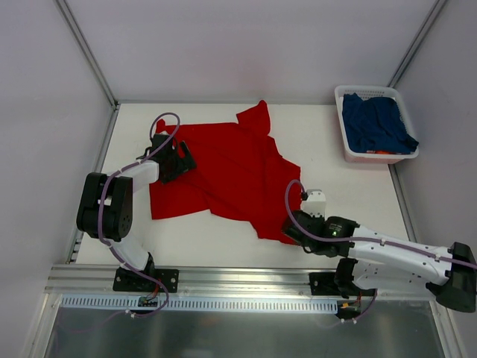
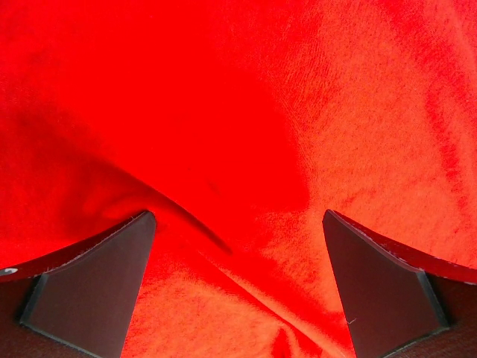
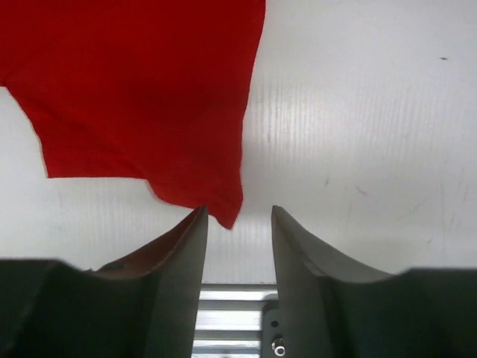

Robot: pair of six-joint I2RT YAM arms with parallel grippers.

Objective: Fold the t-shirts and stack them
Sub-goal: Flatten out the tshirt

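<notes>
The red t-shirt (image 1: 227, 168) lies spread and rumpled on the white table. The navy t-shirt (image 1: 376, 123) is bunched in the white basket at the back right. My left gripper (image 1: 181, 160) is open, right over the red shirt's left part; in the left wrist view red cloth (image 2: 246, 134) with a fold fills the gap between the jaws. My right gripper (image 1: 292, 226) is open at the shirt's near right corner. In the right wrist view that corner tip (image 3: 227, 212) hangs just at the mouth of the jaws, nothing pinched.
The white plastic basket (image 1: 349, 153) stands at the table's back right. An aluminium rail (image 1: 238, 280) runs along the near edge. White walls with metal corner posts enclose the table on the left, back and right.
</notes>
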